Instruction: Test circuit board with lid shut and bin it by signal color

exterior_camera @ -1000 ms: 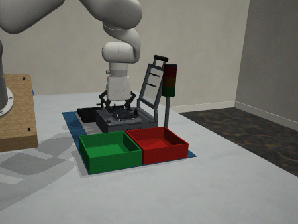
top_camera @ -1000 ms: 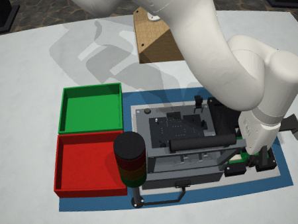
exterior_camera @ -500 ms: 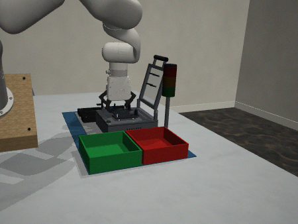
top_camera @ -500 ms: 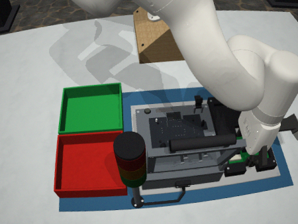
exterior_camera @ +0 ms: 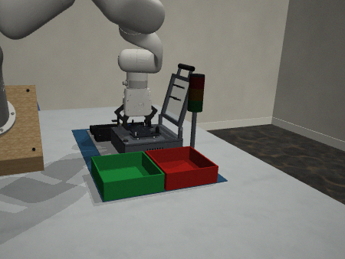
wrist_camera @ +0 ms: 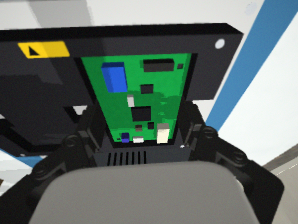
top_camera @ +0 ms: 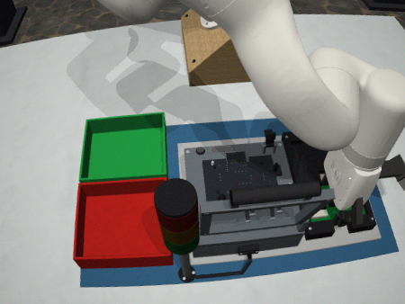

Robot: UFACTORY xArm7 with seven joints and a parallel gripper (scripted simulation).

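The green circuit board [wrist_camera: 140, 95] lies face up in a pocket of the black tray [wrist_camera: 45, 100], its white connector [wrist_camera: 162, 135] at the end nearest the wrist camera. My gripper [wrist_camera: 140, 104] is low over the tray, one finger at each long edge of the board, closed onto it. In the top view the gripper [top_camera: 346, 216] stands at the tray to the right of the tester [top_camera: 243, 180], with a bit of the board [top_camera: 321, 215] showing. The tester's lid [exterior_camera: 176, 99] [top_camera: 274, 192] stands open, its handle up. The signal tower [top_camera: 176, 216] shows no lit color.
The green bin [top_camera: 123, 146] and the red bin [top_camera: 119, 220] stand side by side to the left of the tester on the blue mat, both empty. A wooden block [top_camera: 211, 49] carries the arm's base at the back.
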